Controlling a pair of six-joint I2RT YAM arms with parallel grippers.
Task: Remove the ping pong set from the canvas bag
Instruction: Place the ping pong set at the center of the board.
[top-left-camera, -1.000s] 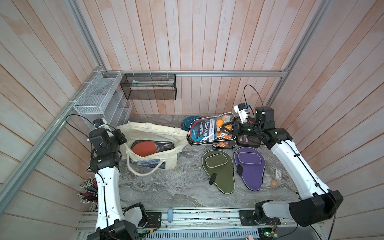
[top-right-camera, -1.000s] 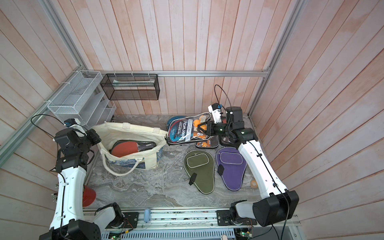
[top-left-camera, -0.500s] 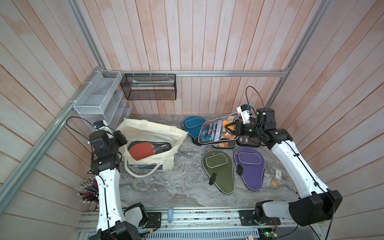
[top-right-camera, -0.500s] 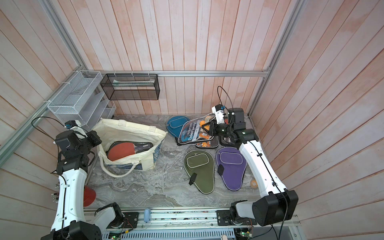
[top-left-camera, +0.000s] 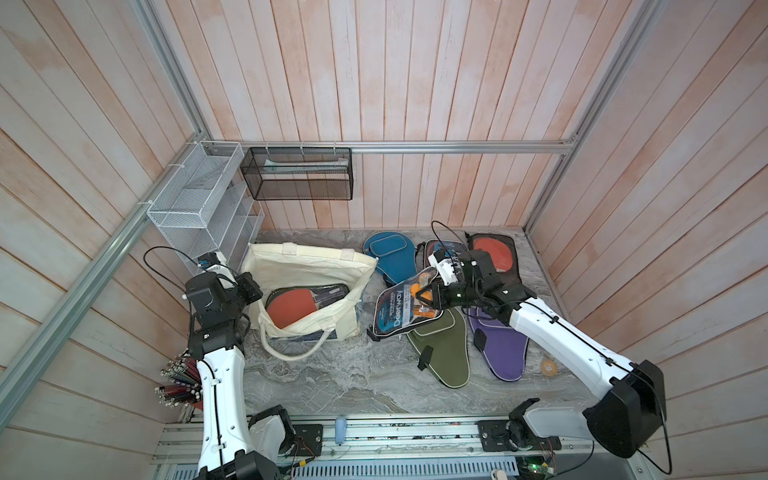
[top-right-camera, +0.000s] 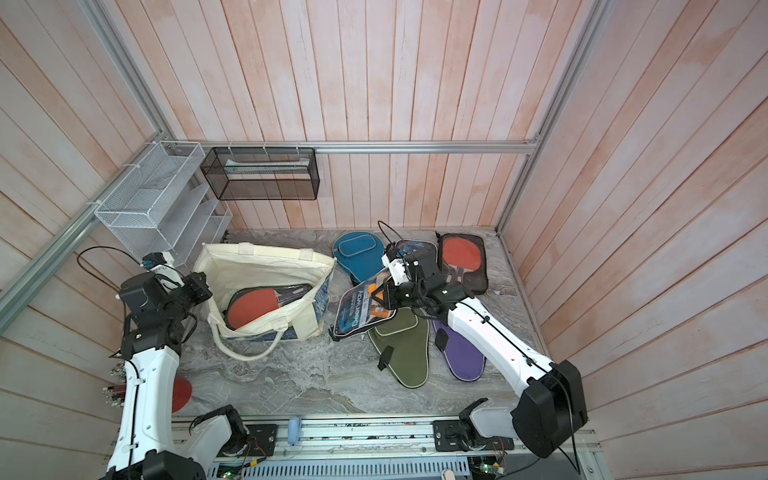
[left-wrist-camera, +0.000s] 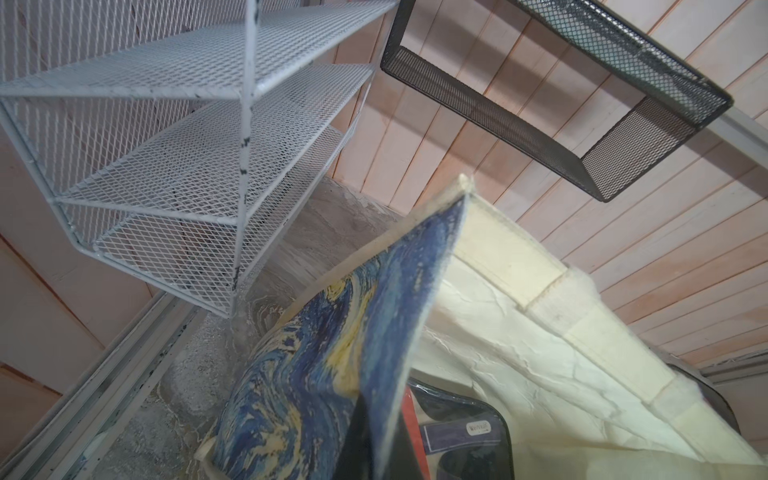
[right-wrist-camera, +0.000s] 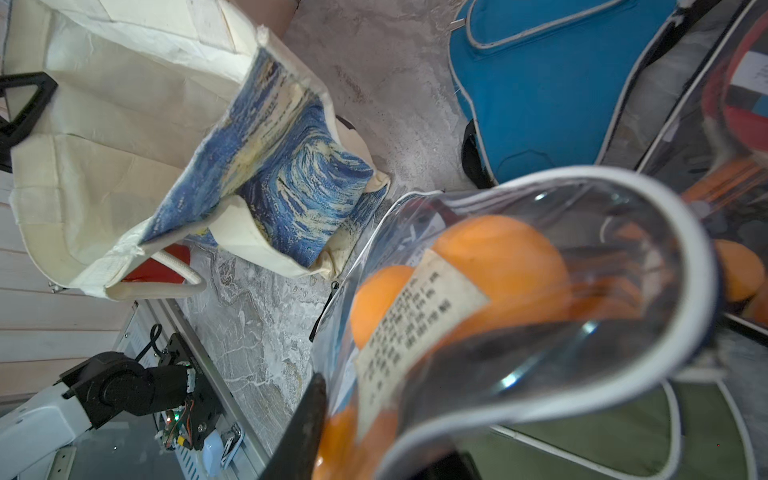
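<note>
The cream canvas bag (top-left-camera: 316, 266) (top-right-camera: 266, 262) stands open at the left, its starry print showing in the left wrist view (left-wrist-camera: 332, 332). My left gripper (top-left-camera: 253, 291) (left-wrist-camera: 370, 449) is shut on its left rim. One ping pong set (top-left-camera: 299, 305) (top-right-camera: 257, 303) with a red paddle lies inside the bag. My right gripper (top-left-camera: 428, 301) (right-wrist-camera: 374, 449) is shut on another ping pong set (top-left-camera: 395, 309) (right-wrist-camera: 498, 291). This one is a clear pouch with orange balls, held outside the bag, tilted above the green cover.
Blue (top-left-camera: 388, 255), green (top-left-camera: 442, 345) and purple (top-left-camera: 498, 345) paddle covers and a black pouch with a red paddle (top-left-camera: 492, 253) lie at the right. A white wire rack (top-left-camera: 199, 208) and a black mesh basket (top-left-camera: 297, 178) hang at the back left. A pencil cup (top-left-camera: 178, 380) stands front left.
My right gripper has carried the clear pouch from the back toward the front and left, lower over the green cover. The left gripper has stayed shut on the bag's rim.
</note>
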